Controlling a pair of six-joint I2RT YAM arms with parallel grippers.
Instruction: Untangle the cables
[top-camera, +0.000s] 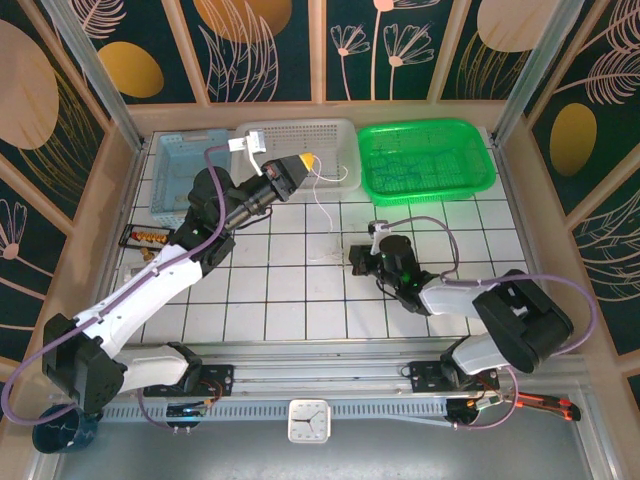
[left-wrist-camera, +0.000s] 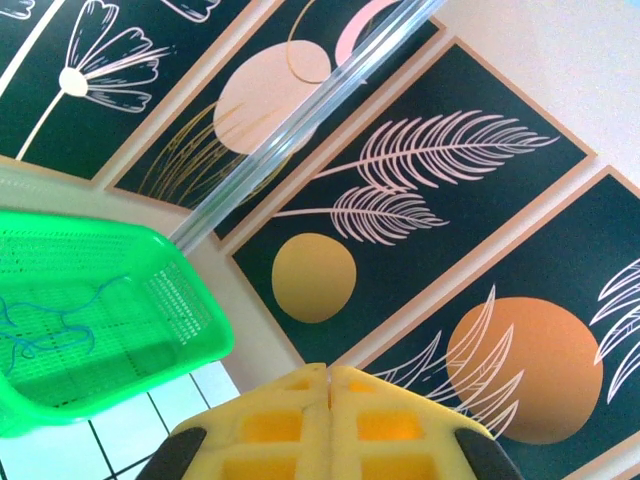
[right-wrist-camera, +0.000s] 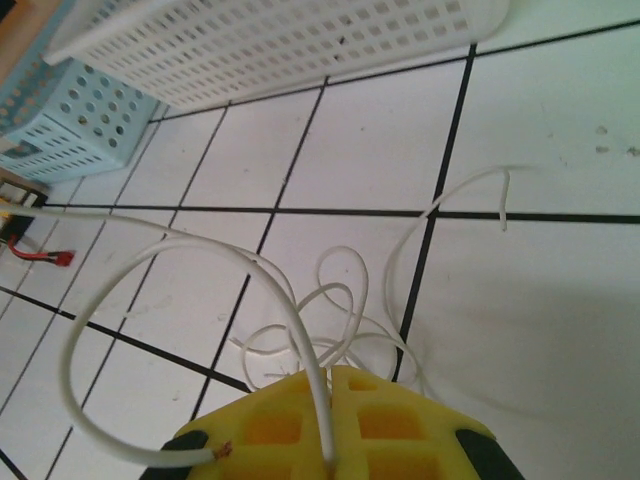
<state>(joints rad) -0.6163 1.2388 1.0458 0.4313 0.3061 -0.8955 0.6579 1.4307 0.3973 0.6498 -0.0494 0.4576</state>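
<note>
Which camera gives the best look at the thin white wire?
The right wrist view: the white wire loops across the tiles up close and is pinched in the shut right gripper. The top view shows it as just a faint strand.

No legible text on anything.

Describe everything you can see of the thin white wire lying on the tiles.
The white wire is thin, round and flexible, and looks plastic-coated. Most of it lies in a loose tangle of overlapping loops on the white tiled table. One strand arcs up and passes between the shut yellow fingers of the right arm. One end beside them shows a bare reddish tip. Another end curls free on the tiles, apart from the white basket.
</note>
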